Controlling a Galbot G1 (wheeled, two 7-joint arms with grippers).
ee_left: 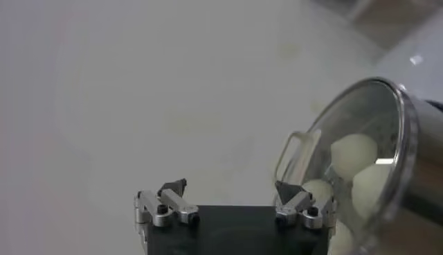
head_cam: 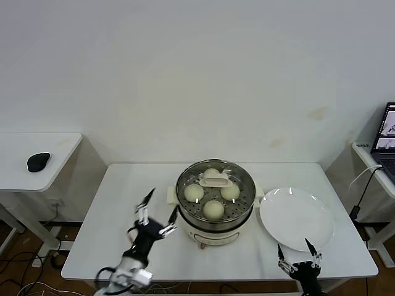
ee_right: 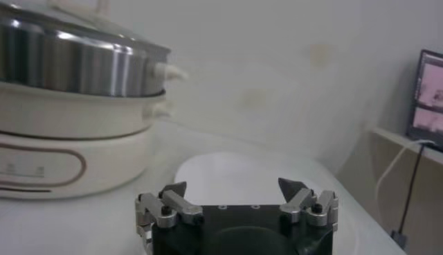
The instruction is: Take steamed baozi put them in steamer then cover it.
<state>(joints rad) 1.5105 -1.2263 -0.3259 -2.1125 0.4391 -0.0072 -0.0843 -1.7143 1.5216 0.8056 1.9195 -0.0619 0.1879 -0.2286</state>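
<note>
The steamer [head_cam: 213, 229] stands mid-table, a steel pot on a cream base. The cover [head_cam: 216, 180], clear glass with a cream handle, rests on top of it. Through the glass I see several pale baozi [head_cam: 213, 209] on the tray. My left gripper [head_cam: 158, 213] hovers open and empty just left of the steamer. In the left wrist view the left gripper [ee_left: 230, 188] stands wide, with the cover [ee_left: 398, 104] and baozi [ee_left: 354, 154] beside it. My right gripper [head_cam: 297, 251] waits open near the front edge; the right wrist view shows the right gripper [ee_right: 233, 187] empty, the steamer [ee_right: 76, 62] off to one side.
A flat white plate [head_cam: 296, 217] lies bare to the right of the steamer and shows as the plate [ee_right: 242, 173] ahead of the right gripper. A side table with a black mouse [head_cam: 38, 161] stands far left. A laptop [head_cam: 386, 139] sits at the far right.
</note>
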